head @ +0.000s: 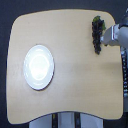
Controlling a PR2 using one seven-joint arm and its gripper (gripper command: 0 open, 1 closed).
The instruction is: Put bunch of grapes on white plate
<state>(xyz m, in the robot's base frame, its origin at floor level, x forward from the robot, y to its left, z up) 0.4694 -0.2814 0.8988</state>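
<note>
The bunch of grapes (96, 33) is a dark elongated cluster with a green stem at its top end, lying near the table's far right edge in the exterior view. My gripper (101, 40) reaches in from the right, its grey body right against the lower part of the bunch. The image is too coarse to tell whether its fingers are open or closed on the grapes. The white plate (38, 66) is round and glossy and sits on the table's left half, well apart from the grapes and gripper, with nothing on it.
The light wooden table (75, 75) has rounded corners and dark floor around it. The arm (119, 36) enters past the right edge. A dark cable or strut (124, 75) runs down along the table's right side.
</note>
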